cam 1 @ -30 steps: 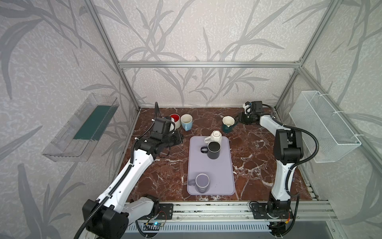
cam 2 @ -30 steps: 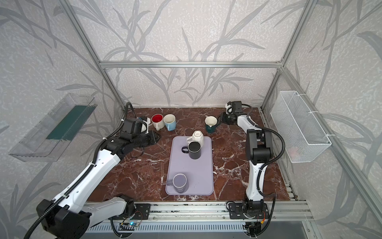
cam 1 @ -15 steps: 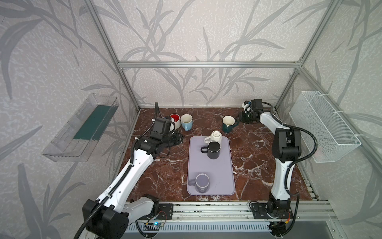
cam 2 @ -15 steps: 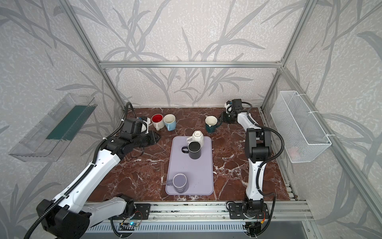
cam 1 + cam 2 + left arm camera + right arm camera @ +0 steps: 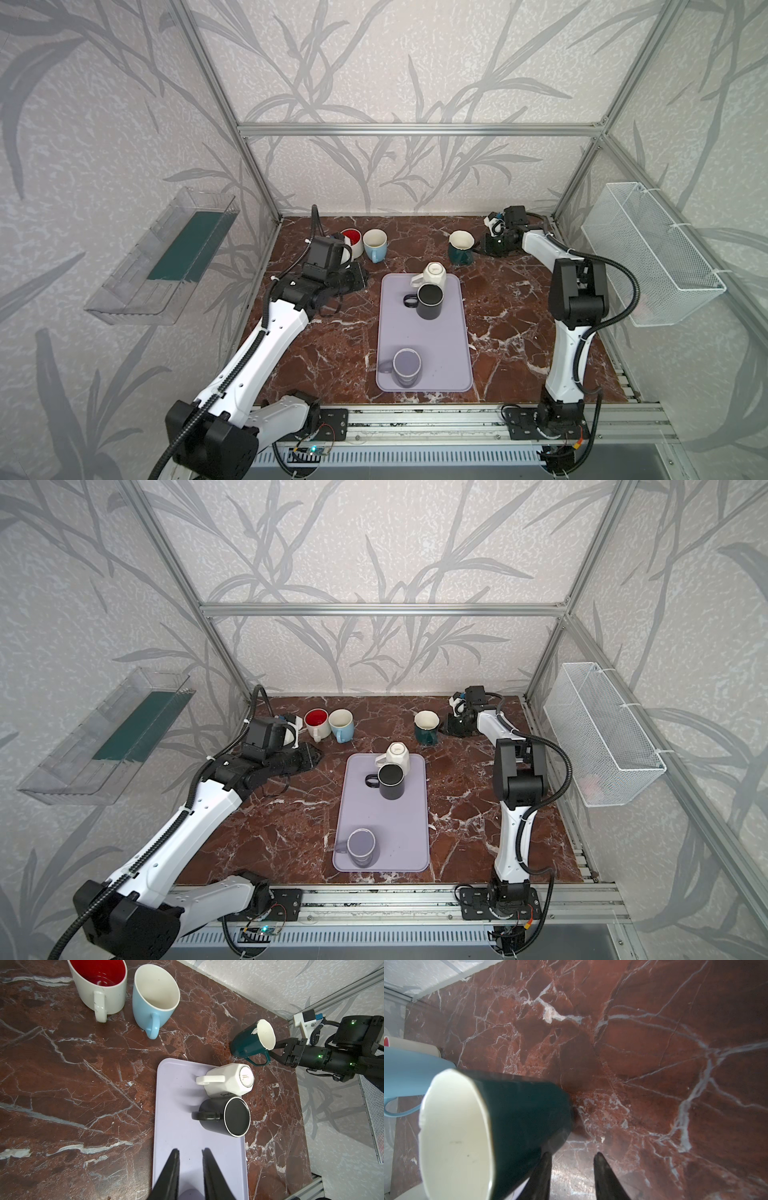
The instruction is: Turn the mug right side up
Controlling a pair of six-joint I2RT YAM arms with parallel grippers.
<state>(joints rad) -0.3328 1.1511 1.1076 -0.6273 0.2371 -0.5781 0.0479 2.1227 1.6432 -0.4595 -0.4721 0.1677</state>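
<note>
1. At the back right of the surface, the right end effector lies low with its jaws parted. Only marble shows between them, so it grips nothing.
2. Just beside it stands the dark green mug, upright with its cream mouth up, off the lavender tray. Whether a finger touches its wall I cannot tell.
3. On the left, the left end effector hovers narrowly open and empty, pointing toward the lavender tray.
4. That tray lies mid-surface. A white mug and a black mug sit bottom-up, close together, at its far end, and a lavender mug sits near its front end.
5. Toward the back left, a red-lined mug and a light blue mug stand upright, side by side.
6. The surface is reddish-brown marble with white veins.
7. Around it rise leaf-patterned walls and an aluminium frame. A clear bin hangs on the left wall, and a white wire basket on the right.
</note>
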